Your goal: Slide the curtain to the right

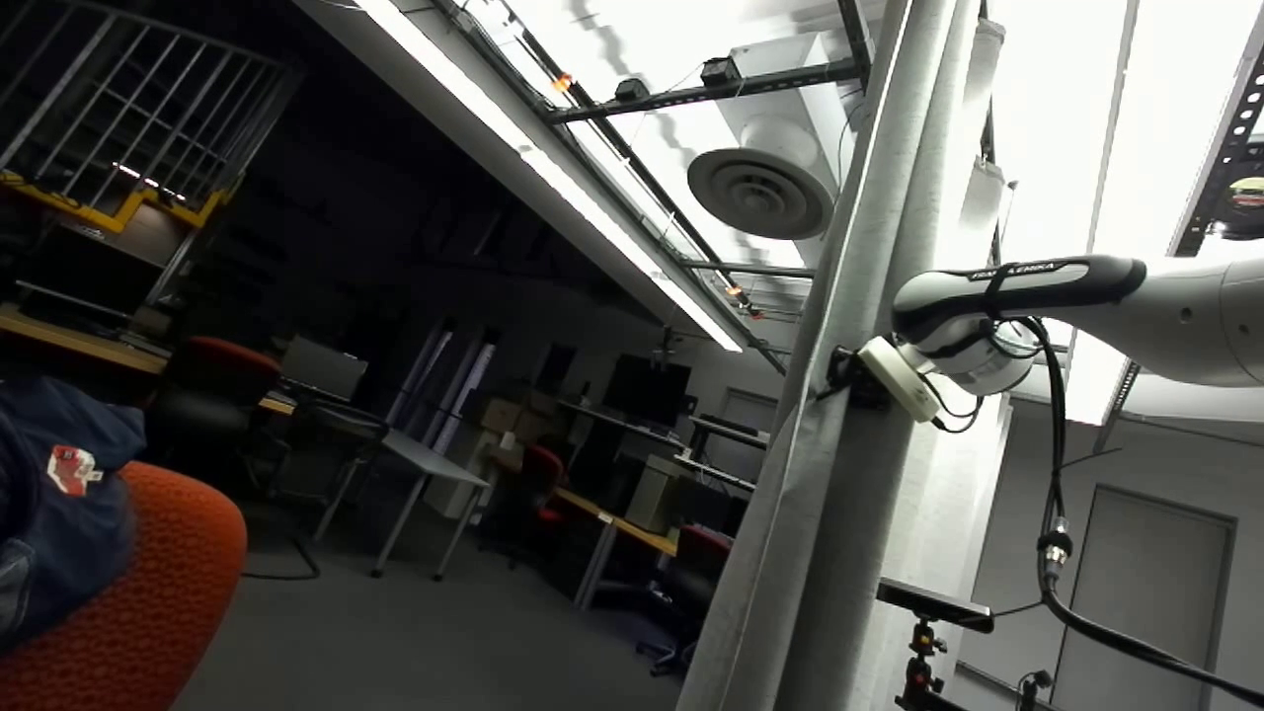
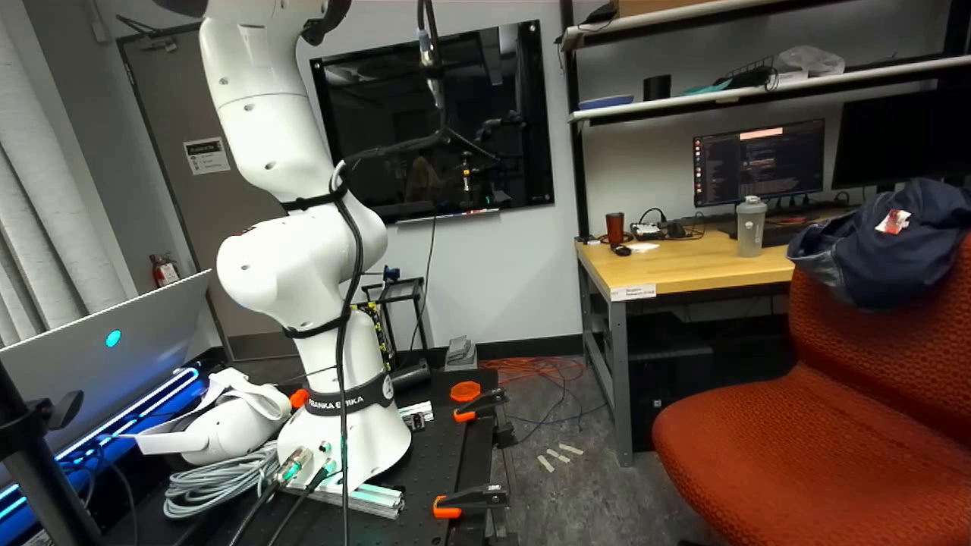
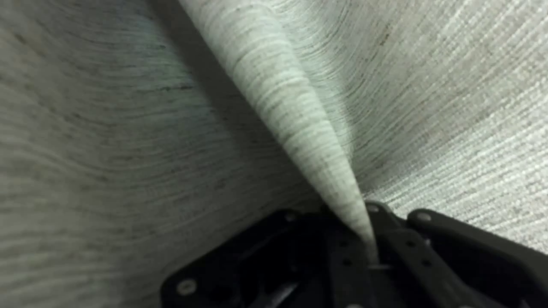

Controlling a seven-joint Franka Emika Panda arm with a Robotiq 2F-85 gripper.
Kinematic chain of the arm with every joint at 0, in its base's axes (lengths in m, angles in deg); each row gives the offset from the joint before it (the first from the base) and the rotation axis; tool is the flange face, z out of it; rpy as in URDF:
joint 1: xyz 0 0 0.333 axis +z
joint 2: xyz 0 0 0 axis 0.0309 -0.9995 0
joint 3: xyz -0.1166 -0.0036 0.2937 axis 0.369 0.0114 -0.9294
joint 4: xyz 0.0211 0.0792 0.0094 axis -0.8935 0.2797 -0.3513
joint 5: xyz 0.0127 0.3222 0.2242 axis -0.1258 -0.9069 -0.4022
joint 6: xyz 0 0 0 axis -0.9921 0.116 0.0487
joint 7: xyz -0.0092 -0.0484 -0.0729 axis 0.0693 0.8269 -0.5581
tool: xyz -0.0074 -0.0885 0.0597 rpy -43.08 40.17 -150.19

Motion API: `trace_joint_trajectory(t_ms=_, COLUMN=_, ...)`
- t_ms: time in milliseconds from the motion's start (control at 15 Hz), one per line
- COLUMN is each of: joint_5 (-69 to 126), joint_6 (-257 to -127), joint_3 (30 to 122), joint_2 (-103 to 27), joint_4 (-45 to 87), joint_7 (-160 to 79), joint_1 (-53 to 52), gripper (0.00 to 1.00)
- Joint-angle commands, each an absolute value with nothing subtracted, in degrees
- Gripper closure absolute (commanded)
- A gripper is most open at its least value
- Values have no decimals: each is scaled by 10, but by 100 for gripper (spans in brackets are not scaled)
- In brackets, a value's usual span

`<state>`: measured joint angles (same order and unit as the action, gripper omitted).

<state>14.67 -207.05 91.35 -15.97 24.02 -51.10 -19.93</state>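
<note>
Gripper [image 3: 364, 233] closed on a narrow fold [image 3: 278, 94] of the curtain [image 1: 859, 543], which hangs in long pleats before the arm [image 1: 1185, 321]; risk: drag from its hanging weight during a sideways pull could slip so thin a pinch free.

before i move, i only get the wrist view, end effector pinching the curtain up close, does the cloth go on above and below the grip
Observer: Yes, in an exterior view the curtain runs from the picture's top edge to its bottom edge.
Operator: ok and where do i reach in from
Observer: The arm comes in from that picture's right edge.
Operator: anything close i might bump
Observer: Perhaps: a black bar-shaped device on a mount shows lower down, overlapping the curtain in the picture; I can't judge the gap.
</note>
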Motion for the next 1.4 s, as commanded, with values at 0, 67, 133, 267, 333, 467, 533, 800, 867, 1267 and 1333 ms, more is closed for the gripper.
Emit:
trace_joint_trajectory(t_ms=0, joint_5=187, joint_6=-2077, joint_3=871, joint_2=-125, joint_4=294, joint_7=-486, joint_1=-171, gripper=100)
trace_joint_trajectory(t_ms=67, joint_5=198, joint_6=-2075, joint_3=856, joint_2=-115, joint_4=307, joint_7=-483, joint_1=-161, gripper=100)
trace_joint_trajectory(t_ms=133, joint_5=210, joint_6=-2076, joint_3=842, joint_2=-109, joint_4=319, joint_7=-483, joint_1=-153, gripper=100)
trace_joint_trajectory(t_ms=267, joint_5=227, joint_6=-2074, joint_3=817, joint_2=-96, joint_4=340, joint_7=-482, joint_1=-138, gripper=100)
trace_joint_trajectory(t_ms=333, joint_5=234, joint_6=-2071, joint_3=807, joint_2=-90, joint_4=349, joint_7=-483, joint_1=-132, gripper=100)
trace_joint_trajectory(t_ms=467, joint_5=242, joint_6=-2056, joint_3=788, joint_2=-77, joint_4=367, joint_7=-485, joint_1=-121, gripper=100)
trace_joint_trajectory(t_ms=533, joint_5=245, joint_6=-2053, joint_3=780, joint_2=-70, joint_4=378, joint_7=-487, joint_1=-117, gripper=100)
trace_joint_trajectory(t_ms=800, joint_5=250, joint_6=-2041, joint_3=761, joint_2=-43, joint_4=407, joint_7=-488, joint_1=-109, gripper=77)
trace_joint_trajectory(t_ms=867, joint_5=250, joint_6=-2036, joint_3=758, joint_2=-34, joint_4=416, joint_7=-487, joint_1=-108, gripper=71)
trace_joint_trajectory(t_ms=1267, joint_5=304, joint_6=-1987, joint_3=740, joint_2=30, joint_4=499, joint_7=-478, joint_1=-115, gripper=27)
trace_joint_trajectory(t_ms=1333, joint_5=316, joint_6=-1968, joint_3=736, joint_2=45, joint_4=512, joint_7=-476, joint_1=-116, gripper=20)
